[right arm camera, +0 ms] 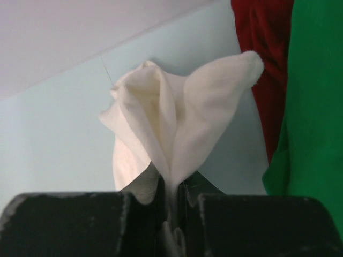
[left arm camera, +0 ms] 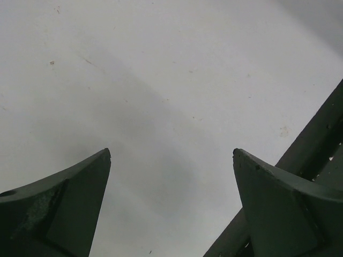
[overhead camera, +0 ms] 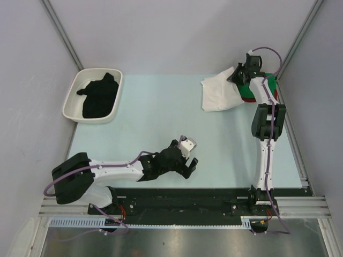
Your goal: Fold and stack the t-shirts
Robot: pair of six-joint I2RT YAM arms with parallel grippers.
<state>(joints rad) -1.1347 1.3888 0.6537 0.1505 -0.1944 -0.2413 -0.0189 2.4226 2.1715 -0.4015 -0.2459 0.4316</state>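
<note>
Fabric of the white t-shirt (overhead camera: 221, 95) is bunched in the clenched right pincer (right arm camera: 171, 195) at the surface's (overhead camera: 161, 118) far right, beside the green t-shirt (right arm camera: 316, 107) and red t-shirt (right arm camera: 265, 53), apparently stacked. The black t-shirt (overhead camera: 99, 96) lies in the white tray (overhead camera: 72, 104); the left pincer (overhead camera: 190, 155) hangs released, empty.

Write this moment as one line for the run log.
left pincer open, empty | right pincer shut on white t-shirt | black t-shirt in tray | red t-shirt, green t-shirt beside it

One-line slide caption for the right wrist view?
The right gripper shut on a bunched fold of the white t-shirt, red t-shirt and green t-shirt at frame right.
</note>
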